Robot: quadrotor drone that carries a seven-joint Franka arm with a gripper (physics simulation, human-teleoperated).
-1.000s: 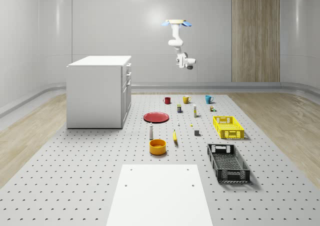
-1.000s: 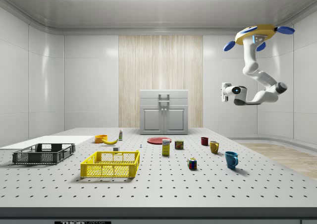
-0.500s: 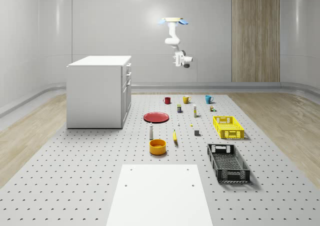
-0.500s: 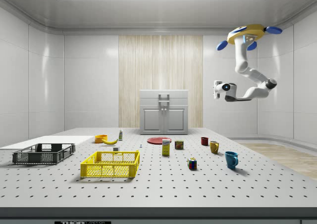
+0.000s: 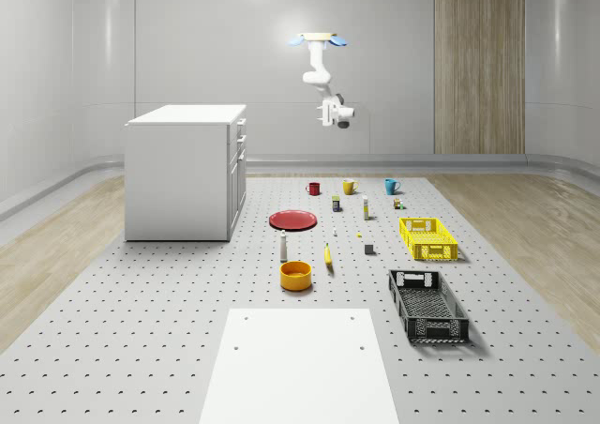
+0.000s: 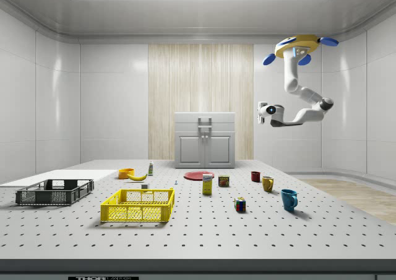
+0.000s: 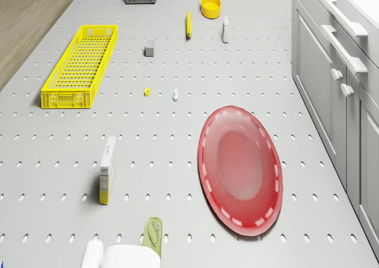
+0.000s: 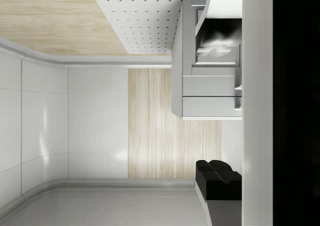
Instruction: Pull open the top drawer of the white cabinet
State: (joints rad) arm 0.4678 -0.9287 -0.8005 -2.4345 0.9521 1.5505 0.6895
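The white cabinet stands on the table's left side in the whole-scene view, its drawers facing right. Its top drawer is closed, and the drawer's bar handle stands out from the front. In the side view the cabinet is seen front-on. The drone hovers high over the table's far end, right of the cabinet. Its arm hangs down and bends, with the gripper at about cabinet-top height, pointing toward the cabinet and well apart from it. In the side view the gripper is to the cabinet's right.
A red plate lies on the table in front of the drawers. Mugs, a yellow crate, a black crate, an orange bowl and small items are spread to the right. A white sheet lies near the front.
The drone, arm and gripper have shifted toward the cabinet, leftward in both the whole-scene and side views. The cabinet and the table objects have not moved.
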